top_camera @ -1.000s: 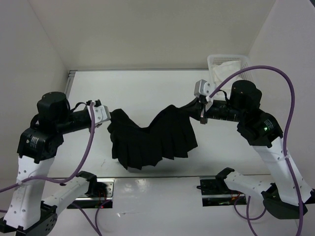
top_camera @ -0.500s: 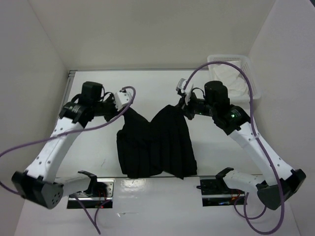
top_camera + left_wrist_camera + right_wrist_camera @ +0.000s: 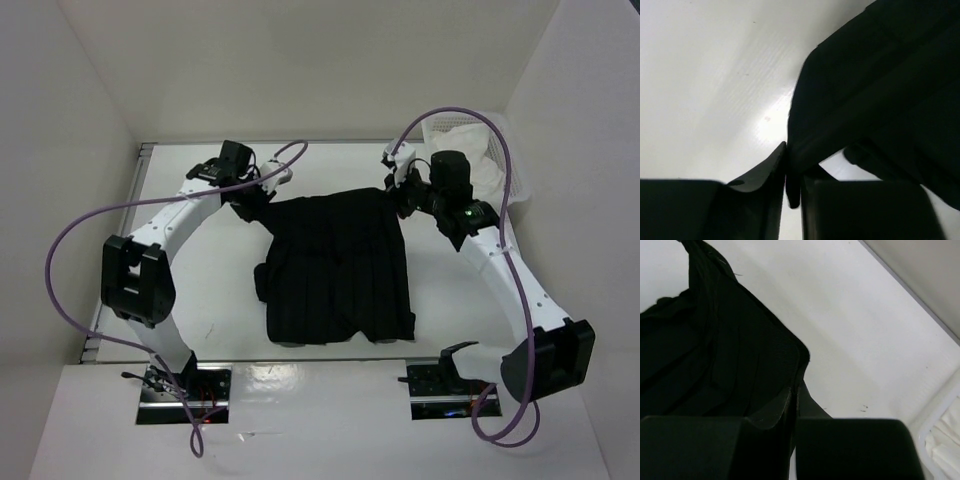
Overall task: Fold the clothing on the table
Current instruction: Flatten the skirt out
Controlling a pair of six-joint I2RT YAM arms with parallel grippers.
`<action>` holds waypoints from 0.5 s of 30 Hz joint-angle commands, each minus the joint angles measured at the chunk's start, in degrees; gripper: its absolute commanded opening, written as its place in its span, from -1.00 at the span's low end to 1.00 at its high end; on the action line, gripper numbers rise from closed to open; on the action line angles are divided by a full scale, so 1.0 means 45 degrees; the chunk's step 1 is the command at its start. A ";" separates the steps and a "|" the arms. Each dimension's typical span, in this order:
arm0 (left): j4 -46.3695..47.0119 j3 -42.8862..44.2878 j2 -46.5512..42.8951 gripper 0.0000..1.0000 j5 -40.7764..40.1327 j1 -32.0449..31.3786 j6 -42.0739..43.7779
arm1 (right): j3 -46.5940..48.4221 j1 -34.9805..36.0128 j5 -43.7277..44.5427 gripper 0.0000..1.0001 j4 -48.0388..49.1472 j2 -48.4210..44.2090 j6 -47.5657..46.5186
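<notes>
Fingers of the left gripper (image 3: 257, 196) sit nearly together at the far left corner of the black pleated garment (image 3: 335, 265), a fold of its cloth pinched between them. That garment is held with its far edge raised off the white table (image 3: 180, 290). At its far right corner the right gripper (image 3: 398, 192) is clamped tight on the hem; right of that corner stands a white basket (image 3: 470, 117)
</notes>
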 commanded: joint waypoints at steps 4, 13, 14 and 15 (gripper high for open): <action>-0.0132 0.1344 0.1479 0.24 -0.0294 0.0778 -0.1112 | -0.0728 -0.0443 0.1300 -1.00 0.1782 0.0996 -0.0466; 0.1097 0.0840 0.1480 1.00 0.3271 0.2379 -0.2050 | -0.0730 -0.0834 0.1087 -1.00 0.2311 0.2911 -0.0466; 0.1408 0.0722 0.1654 1.00 0.3881 0.2574 -0.2167 | -0.0614 -0.0834 0.1086 -1.00 0.2311 0.2912 -0.0466; 0.1605 0.0605 0.1772 1.00 0.4506 0.2576 -0.2477 | -0.0612 -0.0679 0.0970 -1.00 0.2311 0.3086 -0.0466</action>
